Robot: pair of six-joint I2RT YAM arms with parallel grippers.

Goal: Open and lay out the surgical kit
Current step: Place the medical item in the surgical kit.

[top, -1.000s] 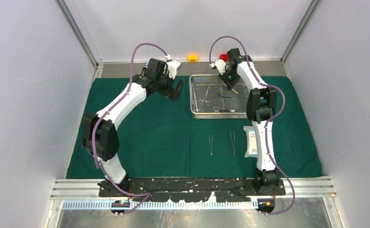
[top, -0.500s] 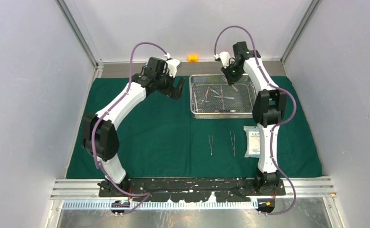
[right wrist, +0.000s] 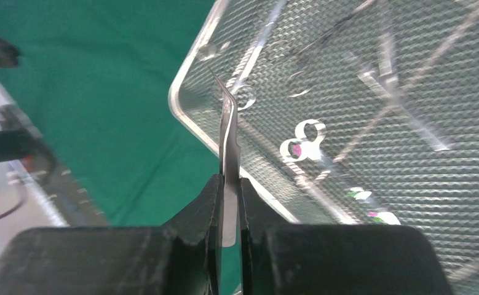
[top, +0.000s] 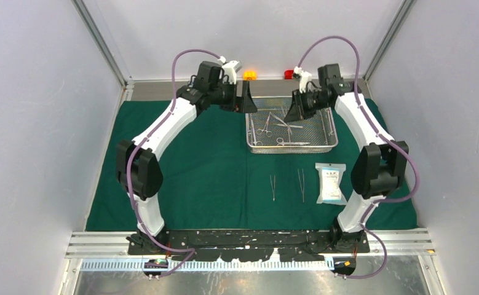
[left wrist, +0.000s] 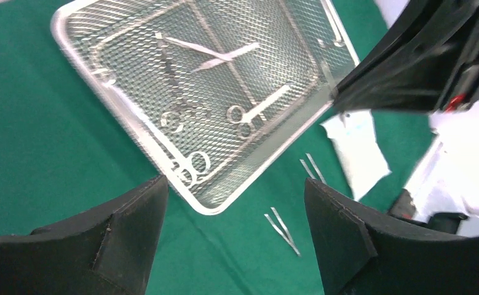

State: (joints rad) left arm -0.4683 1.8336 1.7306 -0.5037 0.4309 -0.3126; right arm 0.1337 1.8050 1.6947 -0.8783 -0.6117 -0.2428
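Rectangular silver wire-mesh tray (top: 292,150) far back on the dark green cloth (top: 206,172), steel scissors and forceps (left wrist: 174,86) lying inside. Above the tray, right gripper (right wrist: 227,184) pinched on thin bent steel tweezers (right wrist: 227,126). Left gripper (left wrist: 233,196) by the tray's far left corner, fingers wide apart, empty. Nearer on the cloth, two slim tweezers (top: 273,187) side by side, flat white-blue packet (top: 331,183) just right of them.

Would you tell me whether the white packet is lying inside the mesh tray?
No, the packet lies flat on the green cloth, outside the tray and apart from its near rim.
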